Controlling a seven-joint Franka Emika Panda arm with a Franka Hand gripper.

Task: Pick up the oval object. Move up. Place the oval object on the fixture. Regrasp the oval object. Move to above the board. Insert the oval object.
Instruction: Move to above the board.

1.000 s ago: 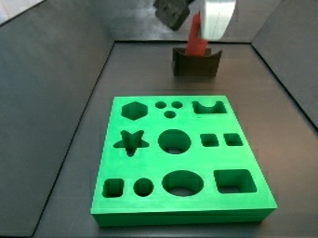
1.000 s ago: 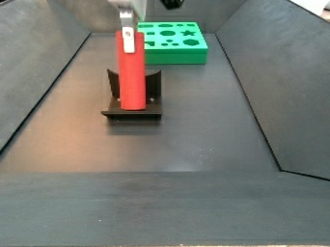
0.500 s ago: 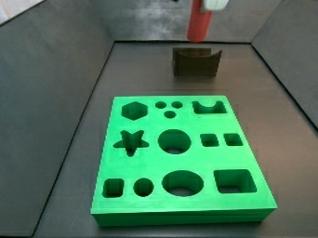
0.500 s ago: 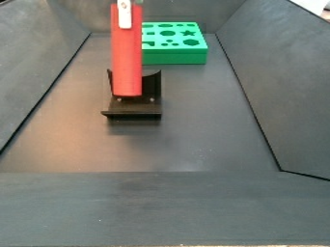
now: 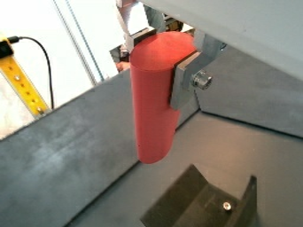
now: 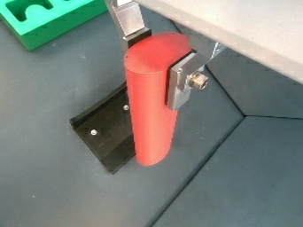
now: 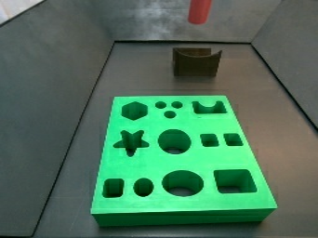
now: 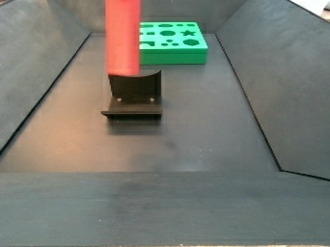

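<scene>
Holding: the gripper (image 6: 161, 60) is squeezed onto the oval object (image 6: 151, 111), with one flat silver finger (image 6: 180, 78) pressed on one side of the red peg and the other finger (image 6: 128, 18) at its far side.
Where the peg sits in the gripper: only the top part of the oval object is between the fingers; the rest of the peg hangs down below them, standing straight up and down.
Same hold, seen again: in a wrist view the oval object (image 5: 154, 102) hangs from the gripper (image 5: 160, 53), and a silver finger (image 5: 183, 78) lies flat on its side.
Peg and fixture: the oval object is up in the air, above the fixture (image 6: 104, 133) and not touching it.
Side views: the oval object (image 8: 123, 39) stands tall over the fixture (image 8: 133, 97), and its top runs out of the picture; in a side view only the bottom end of the oval object (image 7: 199, 11) shows, above the fixture (image 7: 196, 61). The gripper itself is out of sight in both side views.
Board: the board (image 7: 183, 158) lies flat on the dark floor, well apart from the fixture, and the peg is not over it. A corner of the board (image 6: 42, 19) shows in a wrist view.
Floor: the dark floor (image 8: 168, 145) is under everything.
</scene>
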